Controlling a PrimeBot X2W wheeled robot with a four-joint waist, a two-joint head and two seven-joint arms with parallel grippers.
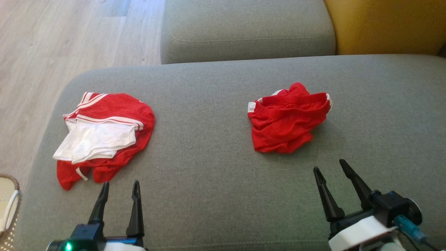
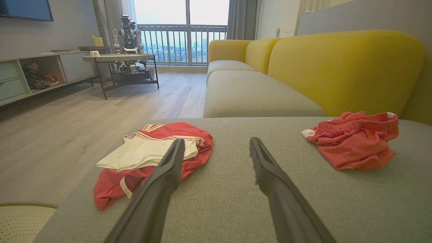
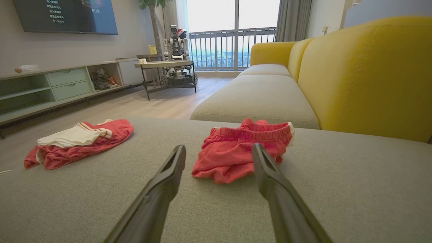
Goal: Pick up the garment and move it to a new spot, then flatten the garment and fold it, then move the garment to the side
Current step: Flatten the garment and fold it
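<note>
Grey sofa seat [image 1: 216, 181] as the work surface, with a yellow backrest [image 1: 383, 24] behind it and wood floor [image 1: 52, 42] off to the left. Two bundles of red cloth on the seat, well apart.

On the right half, a crumpled red garment [image 1: 287, 118]: bunched in a heap, elastic waistband uppermost, nothing flat or squared. On the left half, near the seat's edge, a red-and-white garment [image 1: 104, 136]: loosely heaped, white panel on top. Hard to tell whether dealt with already or merely dropped there.

At the near edge, left gripper [image 1: 120, 183]: jaws spread wide, nothing between them, fingertips well above the seat and short of the red-and-white garment without gripping it. Further right, right gripper [image 1: 329, 164]: equally wide apart and empty, fingers aimed at the crumpled heap, also well above the seat and not touching.

Judged from this, nothing done yet on the crumpled heap: not lifted, not moved to a new spot, not flattened, not folded, not set aside. Probably the very start, with the first pick-up pending and every later step left to do. No telling the intended bundle for certain; most likely the crumpled one, going by the right gripper's aim.
</note>
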